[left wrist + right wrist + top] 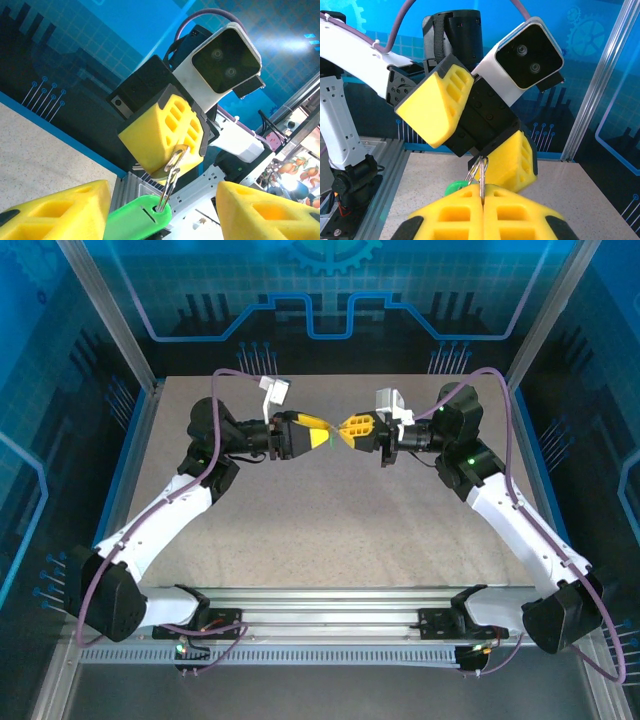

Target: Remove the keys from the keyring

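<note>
Both arms meet in mid-air above the worktop. We see the right gripper with its fingers pressed tight together, pinching the metal keyring. A green tag hangs on that ring, right in the gap of the left gripper. Its fingers are spread wide, and we can't see them clamping anything.

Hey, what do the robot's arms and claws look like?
The left arm and right arm are white with black joints and purple cables. The left claw and right claw have yellow fingers with slotted cut-outs on black bodies. White-cased cameras sit on both wrists.
</note>
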Controlling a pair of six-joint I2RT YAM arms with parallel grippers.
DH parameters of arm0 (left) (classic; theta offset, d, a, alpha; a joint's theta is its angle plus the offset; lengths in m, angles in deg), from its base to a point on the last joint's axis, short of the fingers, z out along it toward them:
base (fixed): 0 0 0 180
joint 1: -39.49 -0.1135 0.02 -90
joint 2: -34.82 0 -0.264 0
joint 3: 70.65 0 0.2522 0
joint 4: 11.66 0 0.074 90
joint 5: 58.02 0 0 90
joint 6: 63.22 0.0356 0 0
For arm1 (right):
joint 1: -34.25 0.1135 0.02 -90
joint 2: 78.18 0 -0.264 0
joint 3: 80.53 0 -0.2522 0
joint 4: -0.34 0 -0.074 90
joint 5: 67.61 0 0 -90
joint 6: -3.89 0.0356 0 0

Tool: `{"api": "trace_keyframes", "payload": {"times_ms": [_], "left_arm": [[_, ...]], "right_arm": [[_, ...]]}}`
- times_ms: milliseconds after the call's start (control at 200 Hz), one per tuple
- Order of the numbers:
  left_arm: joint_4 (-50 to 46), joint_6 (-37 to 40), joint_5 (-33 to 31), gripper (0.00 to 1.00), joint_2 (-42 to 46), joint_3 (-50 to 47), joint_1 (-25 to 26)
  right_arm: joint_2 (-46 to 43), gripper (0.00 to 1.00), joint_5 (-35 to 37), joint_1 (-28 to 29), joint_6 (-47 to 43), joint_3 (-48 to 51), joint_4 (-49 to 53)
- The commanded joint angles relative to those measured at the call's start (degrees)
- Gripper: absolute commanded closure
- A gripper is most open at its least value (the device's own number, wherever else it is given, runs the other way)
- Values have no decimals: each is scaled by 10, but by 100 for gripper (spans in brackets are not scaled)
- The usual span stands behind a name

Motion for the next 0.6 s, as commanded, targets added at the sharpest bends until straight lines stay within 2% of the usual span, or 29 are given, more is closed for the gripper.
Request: {"api": "trace_keyframes", "payload": {"times_ms": [0, 100, 405, 595], "left_arm": [[-21, 29, -2, 43, 16, 25, 7], [-25, 32, -1, 48, 17, 27, 8], [-29, 36, 2, 75, 14, 32, 8], [-26, 37, -10, 84, 20, 25, 8]], "right_arm": [[3, 100, 3, 0, 9, -22, 0], [5, 100, 4, 1, 9, -22, 1], [9, 100, 2, 4, 5, -29, 9], [8, 100, 6, 3, 3, -29, 7]]}}
